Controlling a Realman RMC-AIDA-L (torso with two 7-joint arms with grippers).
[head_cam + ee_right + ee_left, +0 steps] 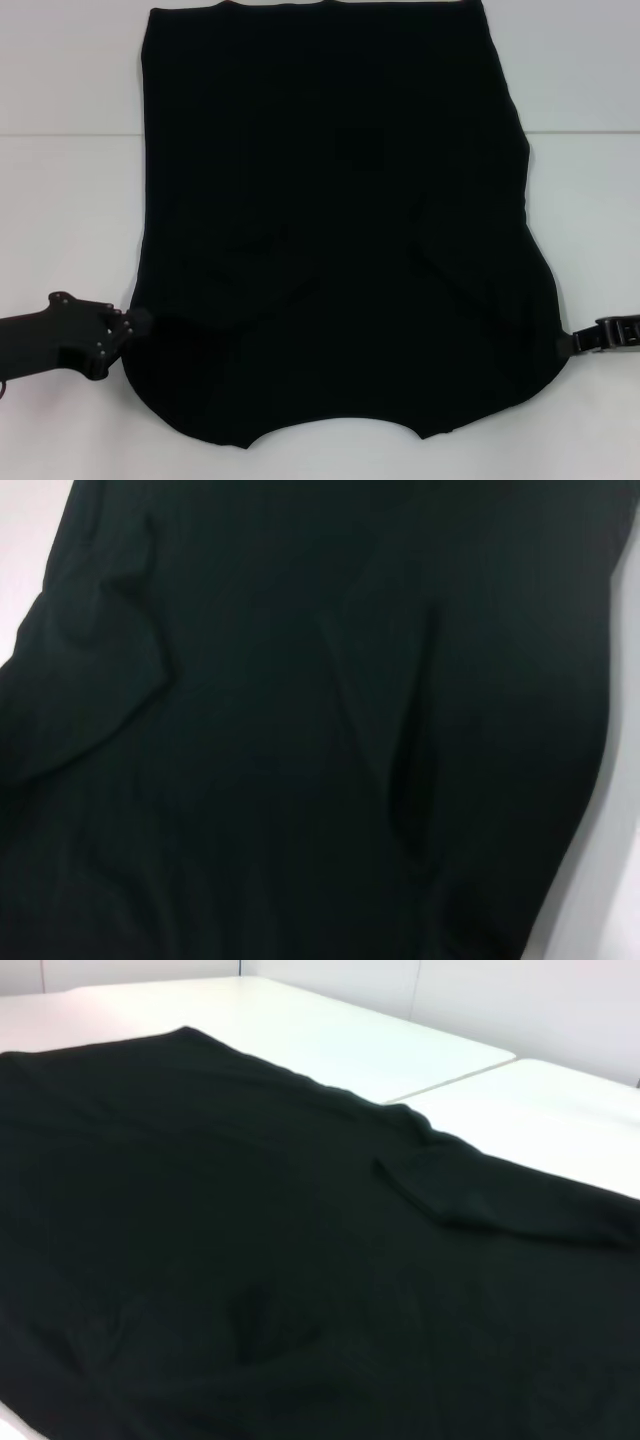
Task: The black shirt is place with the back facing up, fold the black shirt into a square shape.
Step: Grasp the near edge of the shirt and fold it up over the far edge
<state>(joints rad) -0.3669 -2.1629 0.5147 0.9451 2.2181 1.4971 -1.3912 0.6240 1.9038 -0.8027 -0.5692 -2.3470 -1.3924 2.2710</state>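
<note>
Head view showed the black shirt (pixel 335 220) flat; the left gripper (pixel 128 328) and right gripper (pixel 572 341) held its near sides, fingers nearly closed. Both should lift evenly.

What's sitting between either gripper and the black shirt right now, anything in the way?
Nothing visible. The left gripper sits at the black shirt's near left edge, and the right gripper at its near right edge. Only bare white table surrounds the shirt.

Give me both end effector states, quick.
Left end effector: at the black shirt's near left edge; nearly closed on the cloth.
Right end effector: at the shirt's near right edge; nearly closed on the cloth.
</note>
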